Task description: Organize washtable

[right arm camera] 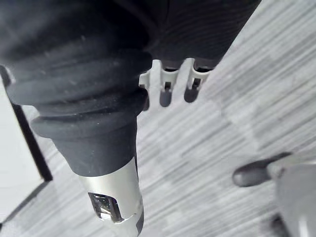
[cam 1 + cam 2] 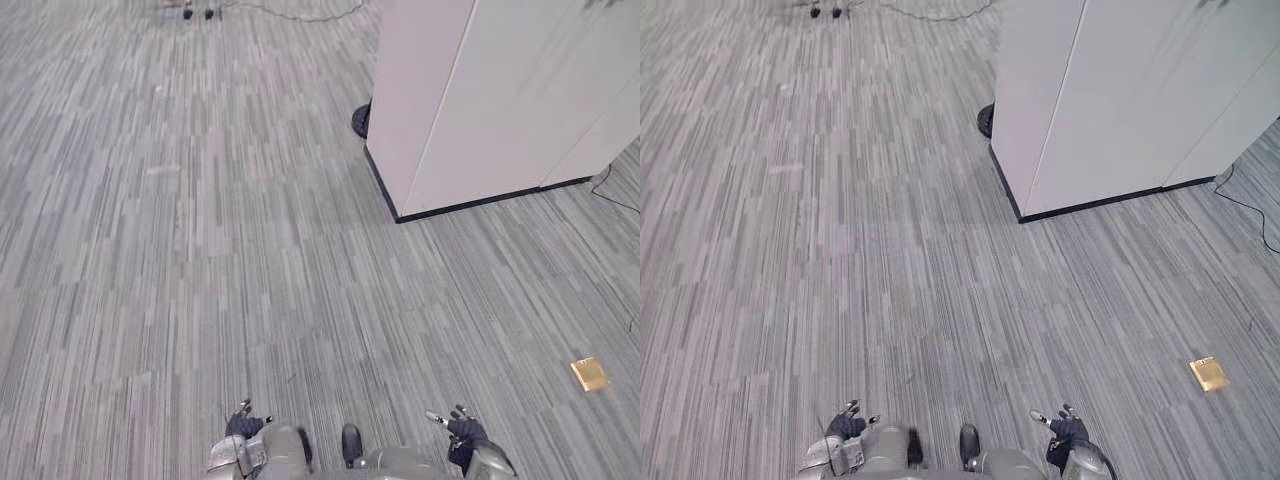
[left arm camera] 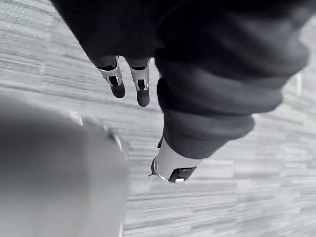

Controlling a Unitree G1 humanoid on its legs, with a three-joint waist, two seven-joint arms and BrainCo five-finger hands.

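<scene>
Left eye view: both arms hung low over the grey carpet (image 2: 200, 260), with the left hand (image 2: 243, 424) and right hand (image 2: 462, 430) apart and empty. A white cabinet (image 2: 500, 100) stood ahead to the right, and a brass floor plate (image 2: 589, 374) lay nearer.

Right eye view: the same scene.

Left wrist view: the fingers (image 3: 117, 81) hung loose, grasping nothing.

Right wrist view: the fingers (image 1: 167, 89) were likewise released.

Where the washtable stood could not be told — so the step was probably to find it: turn slowly, hands low, well clear of the cabinet's corner.
</scene>
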